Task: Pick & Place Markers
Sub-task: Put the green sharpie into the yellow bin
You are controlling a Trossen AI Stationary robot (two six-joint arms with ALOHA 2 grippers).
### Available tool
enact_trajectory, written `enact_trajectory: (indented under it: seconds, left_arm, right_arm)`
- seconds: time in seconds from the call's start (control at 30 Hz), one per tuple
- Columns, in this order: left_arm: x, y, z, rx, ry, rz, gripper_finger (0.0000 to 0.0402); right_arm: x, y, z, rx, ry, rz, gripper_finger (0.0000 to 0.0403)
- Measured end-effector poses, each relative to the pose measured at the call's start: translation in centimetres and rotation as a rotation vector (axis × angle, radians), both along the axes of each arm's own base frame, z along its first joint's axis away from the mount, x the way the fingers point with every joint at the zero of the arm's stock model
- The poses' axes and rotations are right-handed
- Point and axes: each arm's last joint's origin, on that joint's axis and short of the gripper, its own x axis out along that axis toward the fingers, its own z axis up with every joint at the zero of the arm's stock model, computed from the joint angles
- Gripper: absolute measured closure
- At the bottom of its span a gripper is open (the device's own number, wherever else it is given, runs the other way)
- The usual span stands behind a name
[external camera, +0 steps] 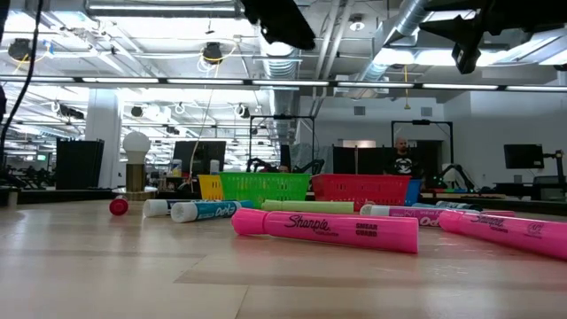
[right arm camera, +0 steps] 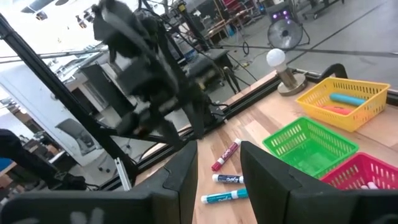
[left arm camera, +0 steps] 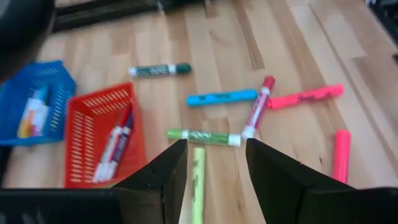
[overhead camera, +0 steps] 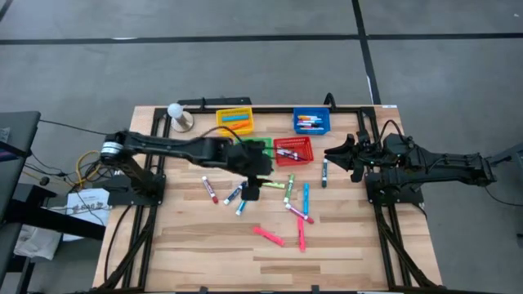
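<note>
Left gripper [left arm camera: 214, 163]: hovered mid-table, my fingers apart, empty, astride a pale yellow-green highlighter pen [left arm camera: 198, 183].
Right gripper [right arm camera: 217, 165]: waited at the right edge, fingers apart, empty.
Markers: loose pens spread across the bare wooden table [overhead camera: 196, 245], mostly on its near half; others already lay in the red mesh basket [left arm camera: 84, 149] and blue mesh basket [left arm camera: 59, 74].
Method advised: descend straight, centre on the barrel, and avoid nudging the green white-capped marker [left arm camera: 202, 135] just beyond my tips.

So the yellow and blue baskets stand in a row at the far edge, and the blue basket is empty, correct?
Not quite. The blue basket is not empty: the high view shows markers lying in it. The yellow and blue baskets do stand in a row at the far edge.
</note>
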Motion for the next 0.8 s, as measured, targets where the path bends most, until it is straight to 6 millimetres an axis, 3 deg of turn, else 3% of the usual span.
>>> enact_trajectory:
  seconds: [0.33,0.8]
  left_arm:
    - [3.1,-0.8,-5.2,0.007,0.098,-0.016,0.0235]
    - [5.6,0.2,-11.6,-0.004,0.229,-0.001,0.0247]
  right_arm:
    - [0.0,0.0,0.0,0.000,0.000,0.000,0.0291]
    - [0.0,0.0,0.0,0.000,0.000,0.000,0.0291]
